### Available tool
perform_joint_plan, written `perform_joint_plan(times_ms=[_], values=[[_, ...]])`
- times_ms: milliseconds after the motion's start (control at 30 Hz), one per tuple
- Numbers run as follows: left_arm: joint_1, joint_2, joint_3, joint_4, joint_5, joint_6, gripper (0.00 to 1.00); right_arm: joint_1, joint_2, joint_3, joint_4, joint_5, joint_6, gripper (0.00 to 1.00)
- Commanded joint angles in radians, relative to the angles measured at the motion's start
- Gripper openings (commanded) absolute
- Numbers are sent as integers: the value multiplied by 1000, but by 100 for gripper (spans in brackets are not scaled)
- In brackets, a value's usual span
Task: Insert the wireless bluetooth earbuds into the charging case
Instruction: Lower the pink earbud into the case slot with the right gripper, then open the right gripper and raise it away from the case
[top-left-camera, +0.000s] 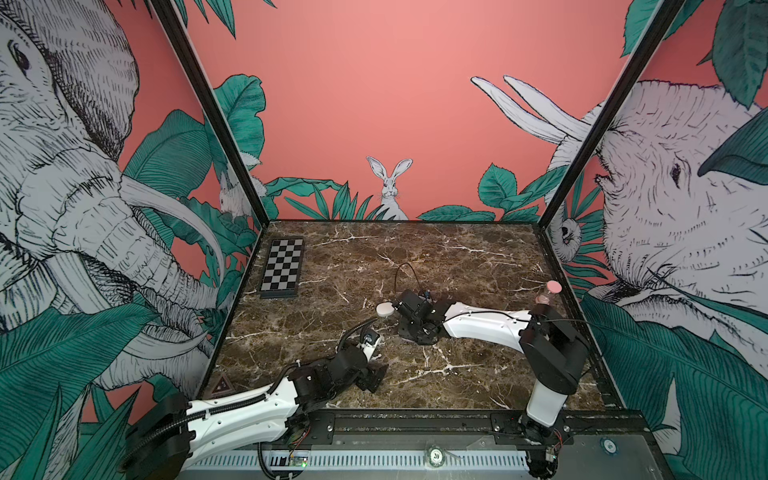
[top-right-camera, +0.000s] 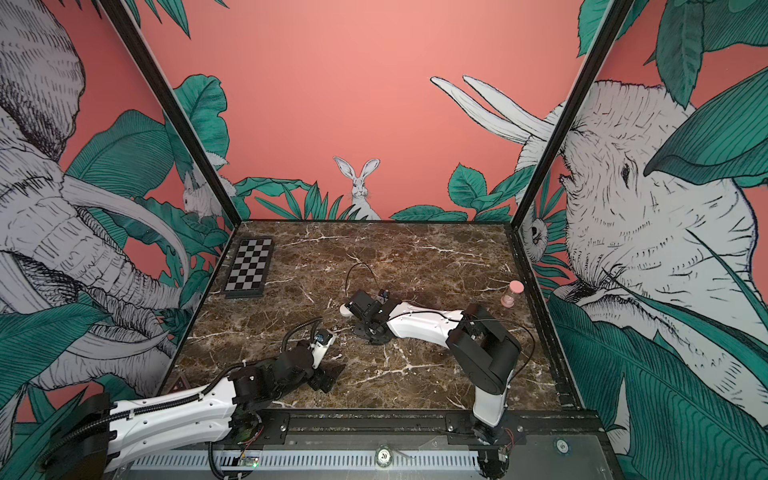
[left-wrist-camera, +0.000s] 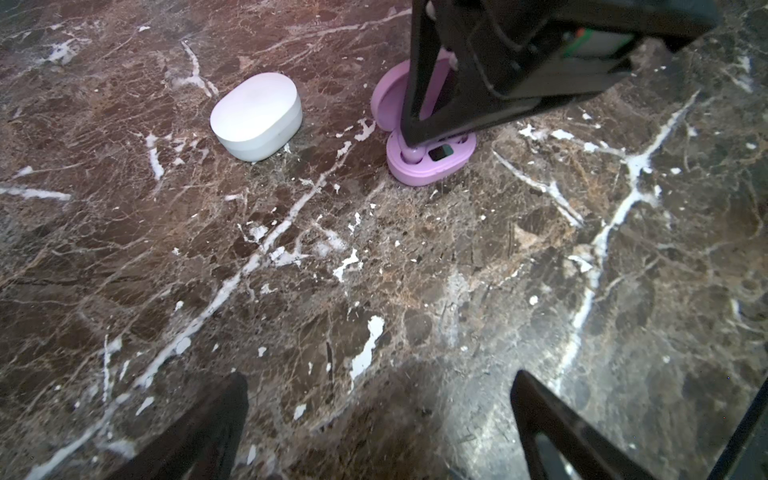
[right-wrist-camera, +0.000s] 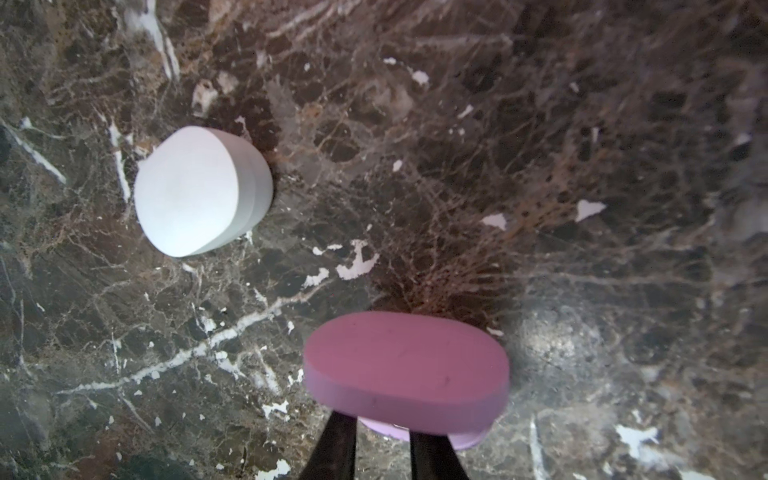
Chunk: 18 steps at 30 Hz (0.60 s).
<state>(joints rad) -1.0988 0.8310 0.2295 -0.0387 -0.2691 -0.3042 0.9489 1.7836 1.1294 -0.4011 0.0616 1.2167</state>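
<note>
The lilac charging case (left-wrist-camera: 430, 160) stands open on the marble, its lid (right-wrist-camera: 405, 368) raised. A lilac earbud (left-wrist-camera: 411, 154) sits in the case's socket. My right gripper (right-wrist-camera: 383, 428) reaches down into the case, one finger (left-wrist-camera: 419, 104) touching that earbud. Its fingers stand narrowly apart and the lid hides their tips. A white case (left-wrist-camera: 257, 116) lies closed beside it, seen in both top views (top-left-camera: 385, 309) (top-right-camera: 345, 308). My left gripper (left-wrist-camera: 380, 399) hovers open and empty over bare marble, nearer the front (top-left-camera: 374, 376). In a top view the right gripper (top-left-camera: 415, 334) covers most of the lilac case.
A small chessboard (top-left-camera: 282, 268) lies at the back left. A pink hourglass (top-left-camera: 547, 293) stands near the right wall. Printed walls close the table on three sides, and a black rail (top-left-camera: 415, 419) runs along the front edge.
</note>
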Motion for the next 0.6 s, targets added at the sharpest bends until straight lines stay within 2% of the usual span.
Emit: perform_joint_plan(times_ms=[0,267,567], values=[[-3,1,28,2,4,1,99,-2,-38,-10,9,-21,-32,24],[-4,-3,33,-7,5,-2,99,-2,-82,-13,-1,-63,-87,32],[-4,-12,51,-30,-18,-12,99,-2,-176,-32,-48,-34,-147,63]])
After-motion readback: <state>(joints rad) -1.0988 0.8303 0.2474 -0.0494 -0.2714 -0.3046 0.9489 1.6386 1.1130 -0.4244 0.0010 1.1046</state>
